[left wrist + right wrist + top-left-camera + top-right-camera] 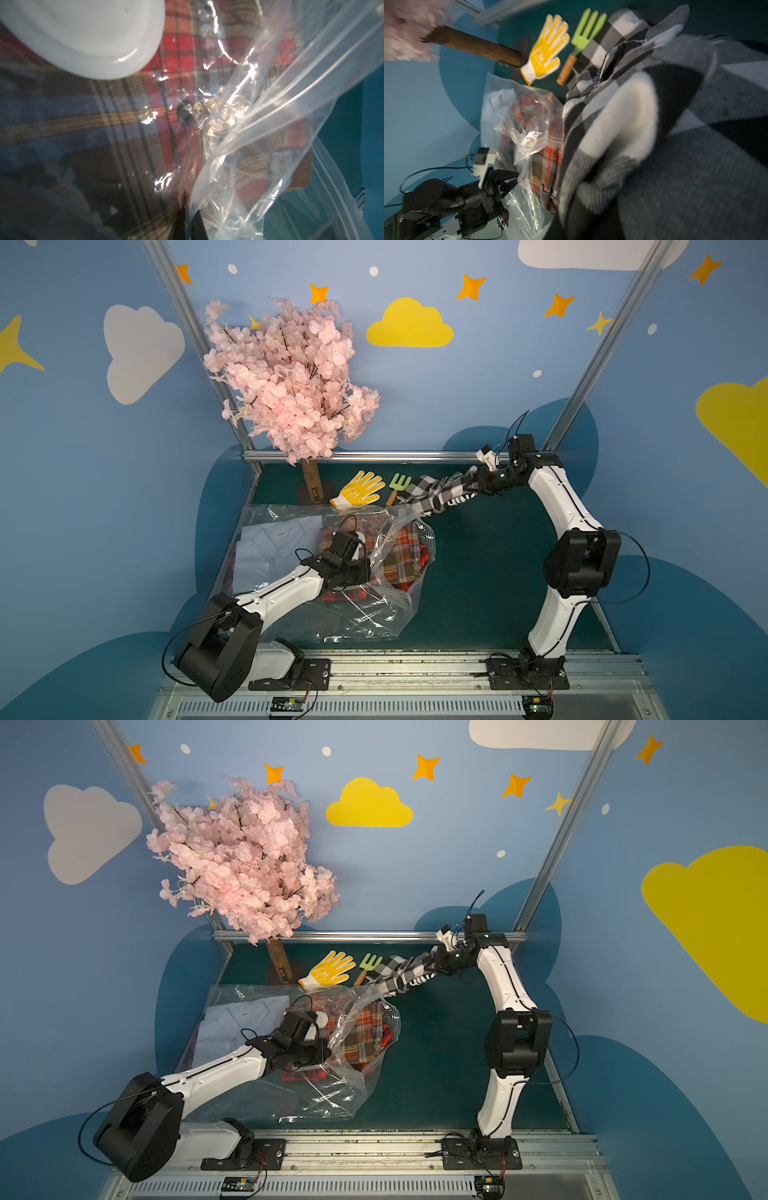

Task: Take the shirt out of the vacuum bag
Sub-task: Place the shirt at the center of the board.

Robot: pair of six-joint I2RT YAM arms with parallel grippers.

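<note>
Grips one end of the black-and-white checked shirt (440, 494) in the closed right jaws, raised at about one o'clock over the green worktop (490, 572). Stretches that shirt in a taut band toward eight o'clock, down to the far corner of the mouth of the vacuum bag (353, 614); cannot tell whether its lower end sits inside the mouth. Has the bag lying around eight o'clock on the worktop, mouth facing three o'clock. Pinches a fold of its clear film in the closed left jaws, just beside the round white valve disc (83, 37). Shows through the film a red plaid shirt (401, 560) at the mouth end and a pale blue shirt (266, 543) toward nine o'clock. Finds a yellow glove (359, 489) and a green hand fork (400, 483) at twelve o'clock, just beyond the bag, near the trunk of a pink blossom tree (291, 377).
</note>
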